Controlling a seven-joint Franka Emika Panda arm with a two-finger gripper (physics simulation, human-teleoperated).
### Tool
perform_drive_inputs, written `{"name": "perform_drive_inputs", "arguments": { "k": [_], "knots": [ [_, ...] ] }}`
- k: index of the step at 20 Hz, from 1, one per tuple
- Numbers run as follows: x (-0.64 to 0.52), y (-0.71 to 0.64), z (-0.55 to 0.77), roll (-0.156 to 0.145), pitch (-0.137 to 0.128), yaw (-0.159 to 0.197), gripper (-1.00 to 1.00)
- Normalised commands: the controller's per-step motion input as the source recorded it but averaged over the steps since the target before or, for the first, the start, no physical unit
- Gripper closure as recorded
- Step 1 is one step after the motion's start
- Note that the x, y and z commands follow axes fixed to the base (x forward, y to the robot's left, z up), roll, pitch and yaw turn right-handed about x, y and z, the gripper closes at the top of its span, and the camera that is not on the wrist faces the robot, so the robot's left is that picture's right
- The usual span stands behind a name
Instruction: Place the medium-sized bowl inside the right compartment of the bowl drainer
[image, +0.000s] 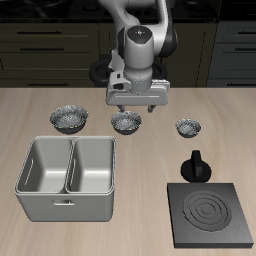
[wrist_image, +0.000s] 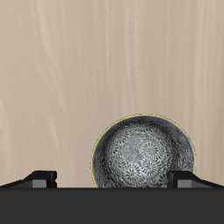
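Note:
Three speckled silver-grey bowls stand in a row across the middle of the table. The medium-sized bowl (image: 126, 122) is the middle one, between the wider bowl (image: 69, 119) and the smallest bowl (image: 187, 127). My gripper (image: 134, 108) hovers just above and slightly behind the medium-sized bowl, open and empty. In the wrist view the medium-sized bowl (wrist_image: 144, 156) lies between the spread fingertips (wrist_image: 39, 178), nearer one finger, with its glittery inside showing. The bowl drainer (image: 65, 208), a light-grey tub with two empty basins, stands nearer the table's front edge.
A black square stove plate (image: 210, 212) with ring marks lies at the front edge. A small black knob-like object (image: 195, 165) stands just behind it. Dark cabinets run behind the table.

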Motion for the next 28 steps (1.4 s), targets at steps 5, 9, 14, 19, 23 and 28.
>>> {"name": "perform_drive_inputs", "arguments": {
  "k": [5, 9, 14, 19, 23, 28],
  "knots": [
    [0.0, 0.08, -0.25, 0.01, 0.036, -0.022, -1.0],
    [-0.03, 0.05, -0.17, -0.012, -0.012, -0.001, -1.0],
    [-0.11, 0.01, -0.19, -0.03, -0.038, -0.009, -1.0],
    [-0.09, 0.12, -0.2, 0.024, 0.015, 0.002, -1.0],
    [-0.1, 0.17, -0.4, 0.048, 0.062, 0.033, -1.0],
    [0.02, -0.07, -0.13, 0.018, 0.029, -0.024, 1.0]
  ]
}}
